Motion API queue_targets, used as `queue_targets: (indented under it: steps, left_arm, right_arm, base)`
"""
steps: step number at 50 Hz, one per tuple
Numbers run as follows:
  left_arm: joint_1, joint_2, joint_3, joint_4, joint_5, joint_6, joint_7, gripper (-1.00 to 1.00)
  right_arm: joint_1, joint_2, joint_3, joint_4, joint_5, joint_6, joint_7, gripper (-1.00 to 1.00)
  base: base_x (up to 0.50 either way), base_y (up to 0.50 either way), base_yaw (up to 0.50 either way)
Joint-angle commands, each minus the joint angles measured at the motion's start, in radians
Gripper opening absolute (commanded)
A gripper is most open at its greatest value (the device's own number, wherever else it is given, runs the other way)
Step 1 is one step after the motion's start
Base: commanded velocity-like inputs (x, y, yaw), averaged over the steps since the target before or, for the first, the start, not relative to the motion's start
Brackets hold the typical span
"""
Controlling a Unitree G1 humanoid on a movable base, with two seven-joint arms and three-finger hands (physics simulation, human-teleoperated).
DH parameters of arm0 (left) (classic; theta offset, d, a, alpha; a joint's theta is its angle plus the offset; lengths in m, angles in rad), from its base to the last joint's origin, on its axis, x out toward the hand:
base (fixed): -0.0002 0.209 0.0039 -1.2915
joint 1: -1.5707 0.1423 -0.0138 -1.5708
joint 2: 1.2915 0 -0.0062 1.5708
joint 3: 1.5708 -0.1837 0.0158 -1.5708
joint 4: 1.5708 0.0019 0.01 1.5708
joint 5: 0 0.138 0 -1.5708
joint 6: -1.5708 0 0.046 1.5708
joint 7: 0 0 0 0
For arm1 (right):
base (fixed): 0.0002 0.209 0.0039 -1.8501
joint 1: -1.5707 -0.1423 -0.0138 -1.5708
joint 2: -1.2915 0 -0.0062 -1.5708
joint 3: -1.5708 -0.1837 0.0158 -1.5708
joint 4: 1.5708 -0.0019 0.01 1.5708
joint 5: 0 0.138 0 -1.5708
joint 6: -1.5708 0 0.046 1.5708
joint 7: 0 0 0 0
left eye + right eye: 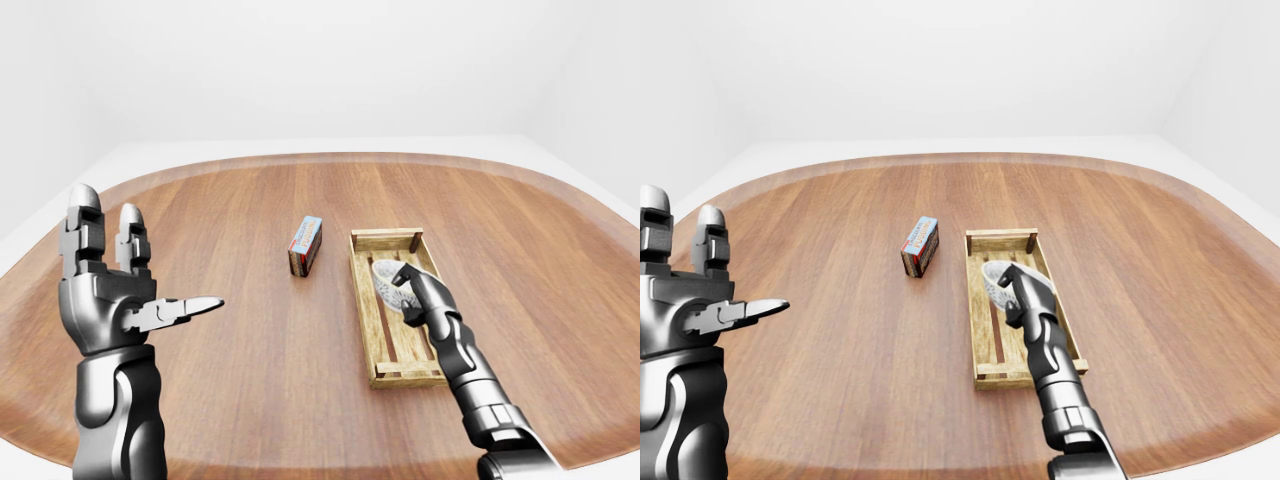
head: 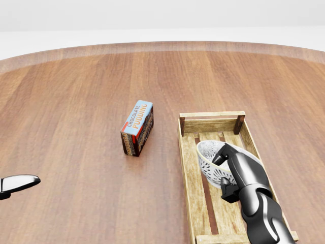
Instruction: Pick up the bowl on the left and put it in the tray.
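Note:
A white patterned bowl (image 2: 209, 161) lies tipped on its side inside the wooden slatted tray (image 2: 188, 168), towards the tray's upper half in the head view. My right hand (image 2: 224, 175) reaches into the tray from the bottom right, and its fingers close on the bowl's right rim and hide that side. My left hand (image 1: 140, 275) is raised at the left of the left-eye view, fingers up and thumb out, holding nothing and well apart from the tray.
A chocolate pudding box (image 2: 137, 127) lies on the round wooden table (image 2: 76, 127) just left of the tray. The table's rim curves round the top of the views, with white floor and walls beyond.

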Motion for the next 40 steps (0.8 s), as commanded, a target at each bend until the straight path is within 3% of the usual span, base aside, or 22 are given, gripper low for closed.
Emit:
queue_targets:
  steps: [1,35,37,38,40]
  left_arm:
    - [0.000,0.000,0.004,-0.005,-0.003,0.000,-0.001,1.00]
    - [-0.002,0.000,0.000,0.003,-0.002,0.000,0.000,1.00]
    - [-0.005,0.002,0.000,0.006,-0.003,0.000,0.000,1.00]
    - [-0.004,0.002,0.001,0.003,-0.005,0.000,0.001,1.00]
    - [-0.003,0.002,0.002,0.000,-0.006,0.000,0.001,1.00]
  right_arm:
    - [-0.025,0.000,0.000,0.105,-0.004,0.000,-0.077,-1.00]
    - [-0.052,0.008,0.016,0.234,0.055,0.000,-0.147,-1.00]
    - [-0.049,0.014,0.021,0.228,0.057,0.000,-0.145,0.56]
    - [-0.049,0.015,0.020,0.230,0.066,0.000,-0.134,1.00]
    - [-0.050,0.016,0.023,0.230,0.065,0.000,-0.137,1.00]
  base:
    - [0.00,0.00,0.00]
    - [0.00,0.00,0.00]
    - [0.01,0.00,0.00]
    - [0.00,0.00,0.00]
    - [0.00,0.00,0.00]
